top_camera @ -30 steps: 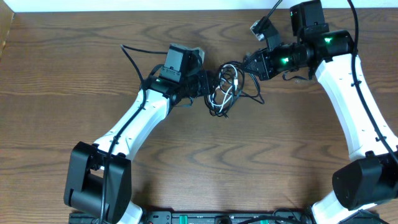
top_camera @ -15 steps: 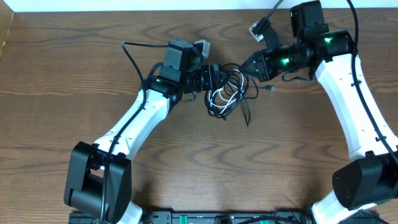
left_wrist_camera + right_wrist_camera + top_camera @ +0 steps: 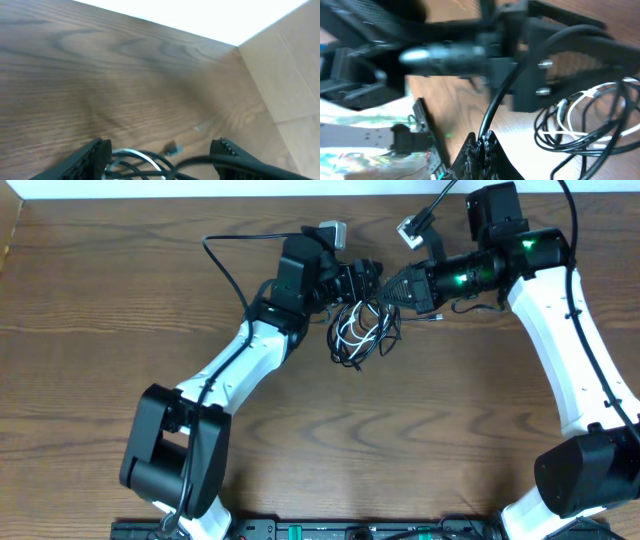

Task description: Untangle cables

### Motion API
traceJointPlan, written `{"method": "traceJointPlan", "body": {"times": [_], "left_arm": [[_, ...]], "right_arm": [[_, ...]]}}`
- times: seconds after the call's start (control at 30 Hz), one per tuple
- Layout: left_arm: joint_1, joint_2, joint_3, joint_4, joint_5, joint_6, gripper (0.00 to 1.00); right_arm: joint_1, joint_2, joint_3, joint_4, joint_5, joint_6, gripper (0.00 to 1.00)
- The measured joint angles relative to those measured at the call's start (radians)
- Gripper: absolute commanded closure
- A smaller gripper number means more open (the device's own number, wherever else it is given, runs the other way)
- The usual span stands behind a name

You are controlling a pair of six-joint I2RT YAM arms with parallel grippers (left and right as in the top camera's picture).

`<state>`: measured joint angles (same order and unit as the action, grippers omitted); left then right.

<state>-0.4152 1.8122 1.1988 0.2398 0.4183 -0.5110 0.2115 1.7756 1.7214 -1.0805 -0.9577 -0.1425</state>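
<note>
The cables (image 3: 360,332) are a small tangle of black loops with one white cord (image 3: 348,330), hanging between my two grippers at the far middle of the table. My left gripper (image 3: 366,278) is open. In the left wrist view its fingers (image 3: 162,147) stand wide apart with black and white loops (image 3: 145,156) running between them. My right gripper (image 3: 393,292) is shut on one black cable (image 3: 496,107), which runs up from its fingertips (image 3: 482,141). The tangle also shows in the right wrist view (image 3: 585,117). A small plug (image 3: 437,318) sticks out in the air from the tangle.
The brown wooden table (image 3: 320,440) ends at a white back wall just behind the grippers. A cardboard side wall (image 3: 285,75) stands at the table's edge. The left arm's own thick black wire (image 3: 222,258) arcs up behind its wrist.
My left gripper has moved right and toward the back wall, close to the right gripper. The tangle has drawn in tighter and stayed in about the same place. The right arm has hardly moved.
</note>
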Motion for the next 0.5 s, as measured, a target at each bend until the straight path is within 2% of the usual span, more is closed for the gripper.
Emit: {"method": "traceJointPlan", "body": {"times": [0.07, 0.13, 0.17, 0.23, 0.37, 0.5], "left_arm": [[0.0, 0.013, -0.002, 0.048, -0.045, -0.02, 0.35], [0.001, 0.016, -0.005, 0.135, -0.078, -0.033, 0.58], [0.001, 0.016, -0.006, 0.185, -0.085, -0.036, 0.81], [0.001, 0.008, -0.006, 0.263, -0.103, -0.044, 0.92], [0.001, -0.029, -0.006, 0.21, -0.114, -0.038, 0.92], [0.001, -0.145, -0.01, 0.028, -0.121, 0.01, 0.93]], "right_arm": [[-0.002, 0.0, 0.0, -0.003, -0.035, 0.0, 0.99], [-0.004, 0.0, 0.0, -0.004, -0.058, 0.0, 0.99], [-0.011, 0.0, 0.0, -0.005, -0.064, 0.0, 0.99], [-0.027, -0.003, 0.0, -0.008, -0.057, 0.003, 0.99], [-0.067, -0.008, 0.0, -0.009, 0.023, 0.035, 0.99], [-0.1, -0.01, 0.0, -0.004, 0.151, 0.097, 0.99]]}}
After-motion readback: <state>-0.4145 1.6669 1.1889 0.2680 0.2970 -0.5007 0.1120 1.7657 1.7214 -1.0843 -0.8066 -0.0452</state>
